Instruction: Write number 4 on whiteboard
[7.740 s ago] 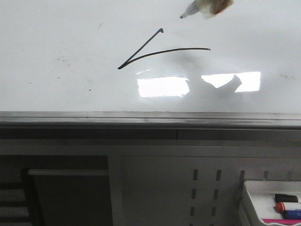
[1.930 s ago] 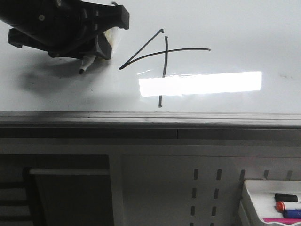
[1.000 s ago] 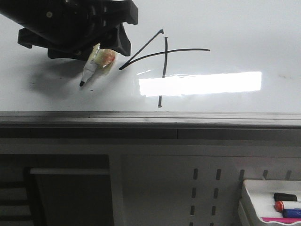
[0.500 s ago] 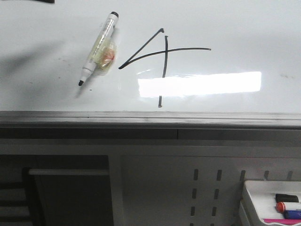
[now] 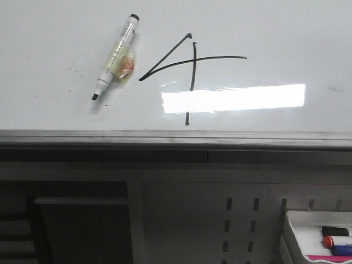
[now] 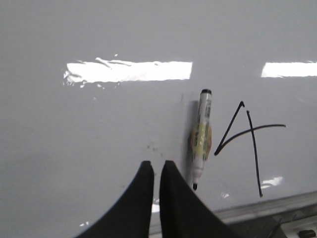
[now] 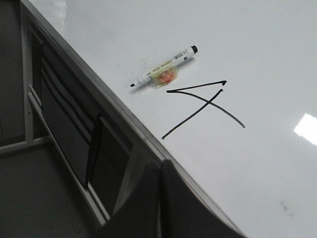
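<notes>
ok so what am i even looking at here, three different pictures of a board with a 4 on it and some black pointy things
This is a robot with two arms, seen through three cameras at one moment. One camera looks forward over a flat whiteboard. The other two sit on the arms' wrists, so each shows the same board from its own angle.

The black pointy shapes are each arm's jaws: the left gripper and the right gripper. Both pairs are closed together and hold nothing.

On the board is a hand-drawn number 4 in black. Beside it lies a marker, uncapped, touched by neither arm. The bright rectangle is only lamp glare.

Low in the forward view's right corner, a small white tray holds more markers.
</notes>
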Motion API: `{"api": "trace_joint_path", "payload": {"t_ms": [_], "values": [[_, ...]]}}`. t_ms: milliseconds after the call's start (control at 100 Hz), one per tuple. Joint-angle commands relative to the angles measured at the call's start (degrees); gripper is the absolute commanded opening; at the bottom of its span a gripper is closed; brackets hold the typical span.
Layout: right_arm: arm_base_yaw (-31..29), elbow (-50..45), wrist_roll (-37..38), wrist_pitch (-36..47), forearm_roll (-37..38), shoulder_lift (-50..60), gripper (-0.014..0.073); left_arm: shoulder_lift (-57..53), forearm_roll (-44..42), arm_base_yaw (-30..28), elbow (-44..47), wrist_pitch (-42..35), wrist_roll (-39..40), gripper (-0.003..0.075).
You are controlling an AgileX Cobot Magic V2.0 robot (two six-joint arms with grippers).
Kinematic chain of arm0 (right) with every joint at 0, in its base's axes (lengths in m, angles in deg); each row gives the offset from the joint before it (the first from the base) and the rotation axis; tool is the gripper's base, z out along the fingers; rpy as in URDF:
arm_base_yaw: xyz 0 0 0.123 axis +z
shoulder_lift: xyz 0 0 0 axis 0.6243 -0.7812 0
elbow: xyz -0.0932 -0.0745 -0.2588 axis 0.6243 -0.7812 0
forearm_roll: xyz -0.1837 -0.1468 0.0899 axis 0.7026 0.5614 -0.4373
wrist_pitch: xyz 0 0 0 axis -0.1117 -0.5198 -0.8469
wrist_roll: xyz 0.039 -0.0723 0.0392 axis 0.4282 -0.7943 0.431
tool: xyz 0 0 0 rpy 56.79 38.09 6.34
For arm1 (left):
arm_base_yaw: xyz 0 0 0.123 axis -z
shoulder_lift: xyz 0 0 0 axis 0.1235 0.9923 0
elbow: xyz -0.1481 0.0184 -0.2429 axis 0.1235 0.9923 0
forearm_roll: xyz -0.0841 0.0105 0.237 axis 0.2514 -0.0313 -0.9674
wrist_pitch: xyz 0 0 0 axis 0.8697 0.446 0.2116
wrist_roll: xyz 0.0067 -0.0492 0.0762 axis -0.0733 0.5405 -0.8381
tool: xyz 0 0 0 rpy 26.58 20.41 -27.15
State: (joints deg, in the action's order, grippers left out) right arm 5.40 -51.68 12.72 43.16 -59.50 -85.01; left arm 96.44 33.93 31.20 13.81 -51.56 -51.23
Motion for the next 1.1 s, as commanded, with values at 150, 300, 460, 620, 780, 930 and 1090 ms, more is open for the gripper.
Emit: {"api": "trace_joint_path", "payload": {"t_ms": [150,300,460,620,780,930,1090], "values": [[-0.37,-3.89,0.11,5.82,1.58,8.42,-0.0064,-8.11,2.76,0.06,5.19,0.13,-0.09,-0.002],[-0.37,-3.89,0.11,6.26,1.58,8.61,-0.0064,-8.58,3.45,0.06,5.72,0.13,-0.09,-0.002],[-0.37,-3.89,0.11,6.26,1.58,8.61,-0.0064,-8.58,3.45,0.06,5.72,0.13,-0.09,-0.002],[-0.37,-3.89,0.11,6.26,1.58,8.61,-0.0064,-8.58,3.45,0.06,5.72,0.13,-0.09,-0.002],[-0.37,-3.89,0.11,6.26,1.58,8.61,-0.0064,-8.58,3.45,0.06,5.72,0.13,-0.09,-0.002],[-0.37,-3.89,0.11,6.26,1.58,8.61,-0.0064,-8.58,3.45,0.06,5.84,-0.06,-0.09,-0.002],[-0.37,-3.89,0.11,6.18,1.58,8.61,-0.0064,-10.16,-5.46,-1.16,7.22,-3.6,-0.09,-0.002]]}}
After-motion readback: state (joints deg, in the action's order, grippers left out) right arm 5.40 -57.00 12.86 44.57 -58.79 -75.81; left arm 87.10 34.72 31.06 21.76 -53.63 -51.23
